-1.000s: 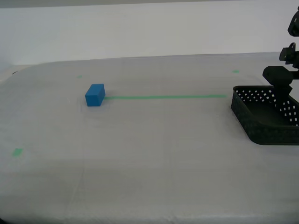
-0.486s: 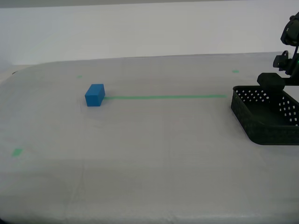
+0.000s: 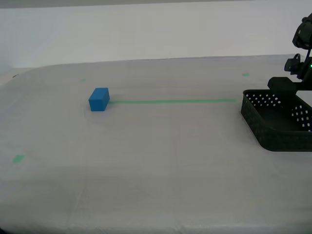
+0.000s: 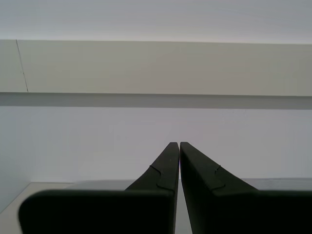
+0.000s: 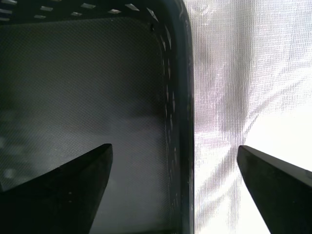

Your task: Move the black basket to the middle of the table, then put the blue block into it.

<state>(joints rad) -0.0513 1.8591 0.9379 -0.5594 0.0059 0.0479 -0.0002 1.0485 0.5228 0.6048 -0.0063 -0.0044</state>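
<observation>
This looks like a robot test setup in a lab, not a home. A wide table [image 3: 161, 170] draped in whitish-grey cloth carries a thin green tape line [image 3: 170, 101] and small green tape bits [image 3: 18, 158] (position markers, by their look), and behind it stands a bare white wall [image 3: 146, 34].

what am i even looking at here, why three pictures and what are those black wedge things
This is a robot with two arms, each ending in a two-fingered gripper carrying its own camera. The wide picture comes from a camera set apart from the robot: a cloth-covered table, a blue block and a black basket.

The wedges are gripper fingers. My first gripper is open, one finger inside the basket wall, one outside, nothing gripped yet. My second gripper is shut, empty, facing a wall.
</observation>
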